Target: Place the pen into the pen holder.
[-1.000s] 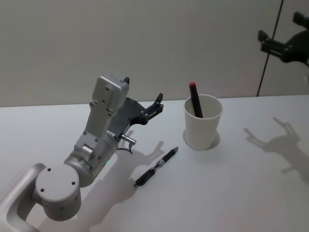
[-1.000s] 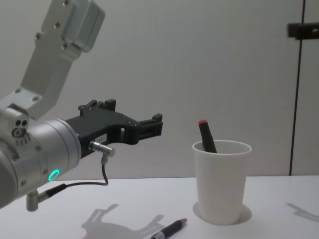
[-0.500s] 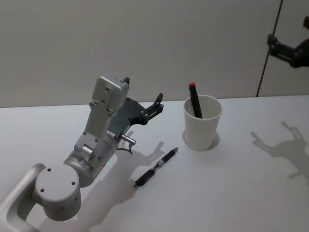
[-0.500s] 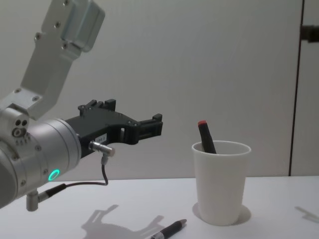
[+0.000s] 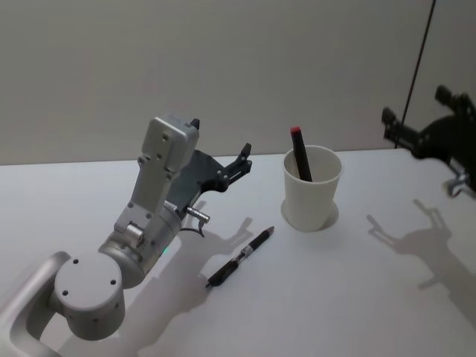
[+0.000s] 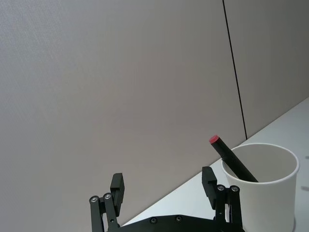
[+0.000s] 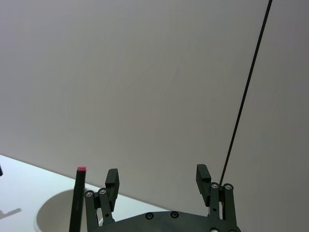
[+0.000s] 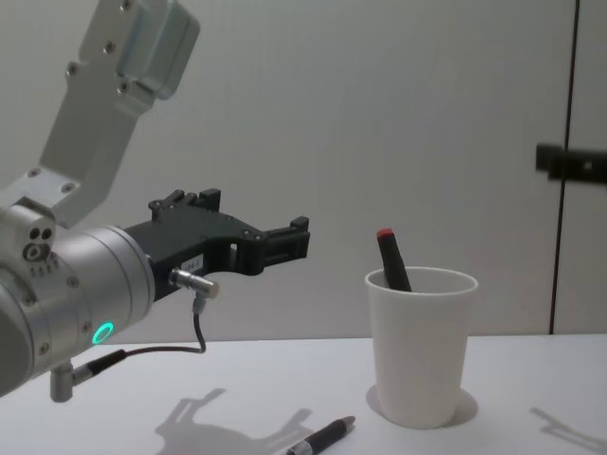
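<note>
A black pen [image 5: 239,257] lies flat on the white table, in front and to the left of the pen holder [image 5: 312,190], a white paper cup. A black pen with a red tip [image 5: 300,154] stands inside the cup. My left gripper [image 5: 220,137] hovers open and empty above the table, left of the cup and behind the lying pen. From the chest, the left gripper [image 8: 254,213] is level with the cup's top, and the lying pen [image 8: 322,438] is at the bottom edge. My right gripper [image 5: 414,105] hangs open and empty in the air, right of the cup. In the right wrist view, the right gripper [image 7: 157,179] points at the wall.
A plain wall with a dark vertical seam [image 5: 416,71] stands just behind the table [image 5: 357,297]. My left arm's grey links [image 5: 141,223] fill the near left of the table. The grippers cast shadows on the table top.
My right gripper has come down and moved left, closer to the cup. The left arm, both pens and the cup have not moved.
</note>
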